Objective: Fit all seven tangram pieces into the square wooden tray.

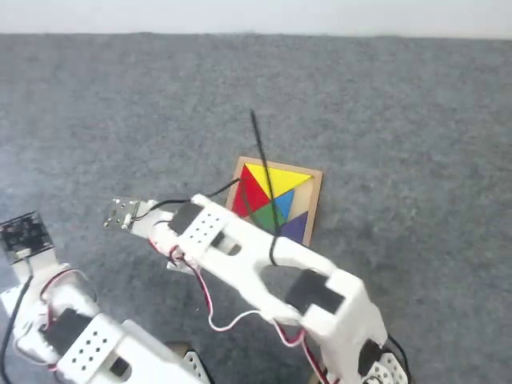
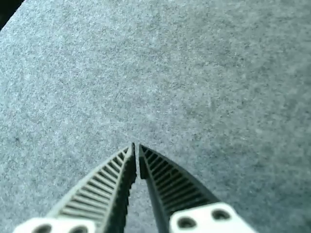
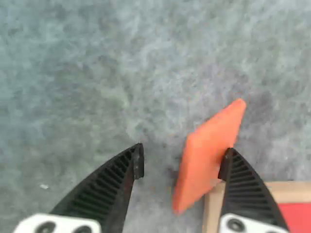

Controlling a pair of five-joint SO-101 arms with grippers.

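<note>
A grey felt-like surface [image 1: 384, 104] covers the table from the near edge to the far edge. The right arm [image 1: 264, 252], white with red and white wiring, rises from the near right and extends leftward, passing over the near-left part of the tray. The left arm [image 1: 88, 344] stands at the near left, well apart from the tray. The square wooden tray [image 1: 315, 186] lies near the middle of the table, turned slightly out of line with the table edge. Five coloured pieces are seated in it. A yellow triangle [image 1: 282, 179] lies along the far side, a red triangle [image 1: 248, 194] along the left, and a blue piece [image 1: 285, 205] at the centre. A green piece [image 1: 264, 218] lies nearer, and a purple piece [image 1: 294, 229] sits at the near right. A patch of bare wood shows to the right of the blue piece. A black cable [image 1: 262, 160] crosses over the tray from the far side. An orange piece [image 3: 209, 155] sits outside the tray, just beside one of its corners, tilted up off the felt. Whether it touches the rim cannot be determined. The right gripper [image 3: 183, 154] has its jaws spread wide with the orange piece between them. The piece lies against one finger [image 3: 238, 179] and well clear of the other. The left gripper [image 2: 136, 148] hangs over bare felt, its ribbed fingers [image 2: 112, 179] pressed together at the tips with nothing between them.
</note>
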